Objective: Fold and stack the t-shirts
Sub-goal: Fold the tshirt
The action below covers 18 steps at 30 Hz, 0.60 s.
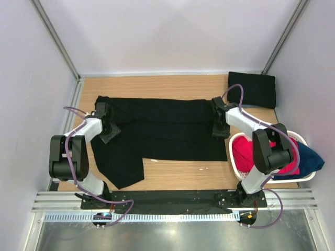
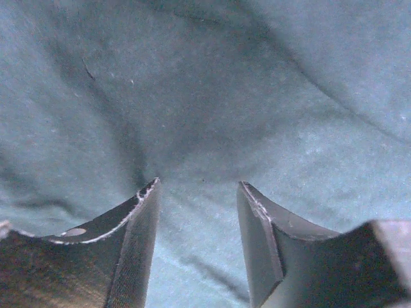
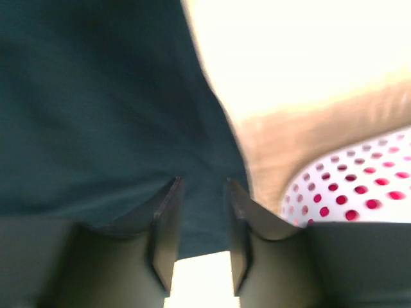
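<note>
A black t-shirt (image 1: 162, 130) lies spread across the wooden table, one part hanging toward the front left. A second black t-shirt (image 1: 252, 89) lies folded at the back right. My left gripper (image 1: 107, 125) is over the spread shirt's left side; in the left wrist view its jaws (image 2: 196, 192) stand open just above the cloth (image 2: 205, 96). My right gripper (image 1: 220, 123) is at the shirt's right edge; in the right wrist view its jaws (image 3: 200, 192) stand open with the dark cloth (image 3: 96, 96) edge between and beyond them.
A white oval perforated basket (image 1: 301, 138) at the front right holds red and blue garments, close to the right arm; it also shows in the right wrist view (image 3: 359, 186). Grey walls enclose the table, and a metal rail runs along the near edge.
</note>
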Motion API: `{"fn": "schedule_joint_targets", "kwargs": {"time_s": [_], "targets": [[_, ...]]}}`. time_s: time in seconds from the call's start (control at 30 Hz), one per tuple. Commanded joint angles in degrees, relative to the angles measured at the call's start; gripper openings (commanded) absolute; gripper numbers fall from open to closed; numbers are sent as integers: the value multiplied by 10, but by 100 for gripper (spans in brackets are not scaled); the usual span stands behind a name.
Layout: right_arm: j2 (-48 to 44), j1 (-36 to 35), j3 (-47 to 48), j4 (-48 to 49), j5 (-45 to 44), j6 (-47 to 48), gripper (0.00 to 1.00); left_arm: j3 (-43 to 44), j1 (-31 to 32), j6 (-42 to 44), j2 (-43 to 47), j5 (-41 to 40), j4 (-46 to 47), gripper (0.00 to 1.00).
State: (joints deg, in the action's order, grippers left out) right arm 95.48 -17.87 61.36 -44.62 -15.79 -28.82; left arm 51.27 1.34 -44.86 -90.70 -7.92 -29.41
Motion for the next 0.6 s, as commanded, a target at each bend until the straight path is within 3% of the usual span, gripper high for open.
{"fn": "schedule_joint_targets", "kwargs": {"time_s": [0.0,0.07,0.2,0.37,0.57], "targets": [[-37,5,130,-13,15,9,41,70,-6,77,31,-3,-18,54],[-20,11,191,-6,14,3,51,106,-6,93,32,2,-32,55],[13,28,210,44,4,-52,56,170,-6,88,18,-9,-35,59],[39,48,137,156,8,-117,54,186,-44,20,-12,13,6,61],[72,70,123,168,9,-108,50,161,-92,-13,-46,62,61,60]]}}
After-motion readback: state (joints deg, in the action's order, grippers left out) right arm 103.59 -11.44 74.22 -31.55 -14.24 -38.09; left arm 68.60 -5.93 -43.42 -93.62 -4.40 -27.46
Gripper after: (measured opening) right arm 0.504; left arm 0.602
